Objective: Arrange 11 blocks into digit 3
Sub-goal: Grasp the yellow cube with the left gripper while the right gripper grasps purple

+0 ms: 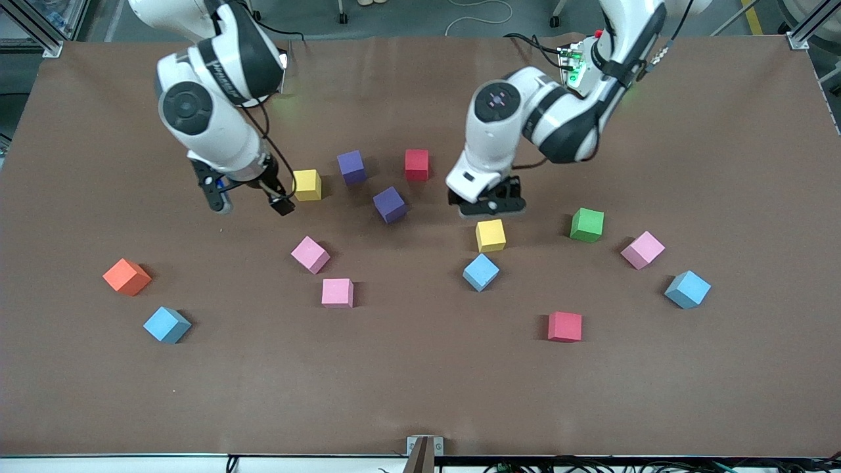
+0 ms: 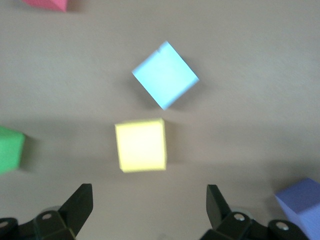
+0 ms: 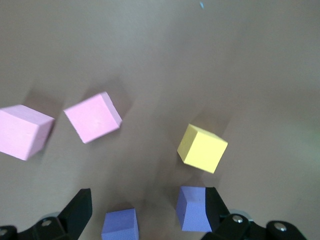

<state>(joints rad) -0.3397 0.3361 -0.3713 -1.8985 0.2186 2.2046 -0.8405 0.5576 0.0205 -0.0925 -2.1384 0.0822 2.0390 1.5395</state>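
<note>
Front view: the left arm bends down from its base so that the left tool [image 1: 487, 205] hangs well above the brown tabletop [image 1: 420, 394], its jaws wide and holding nothing. A yellow block [image 1: 491, 235] sits just nearer the camera than this tool, with a light blue block [image 1: 481, 271] nearer again and a green block [image 1: 587, 225] toward the left arm's end. The right arm reaches down too; the right tool [image 1: 251, 202] is spread wide and empty, just beside a second yellow block [image 1: 307, 184]. Two purple blocks [image 1: 351, 167] lie between the tools. The blocks are scattered, none touching.

Left wrist view: the fingertips [image 2: 82, 200] stand wide apart, the yellow block between and ahead of them.

Right wrist view: the fingers [image 3: 80, 205] are wide, two purple blocks close by them and two pink blocks [image 3: 93, 117] farther off.
</note>
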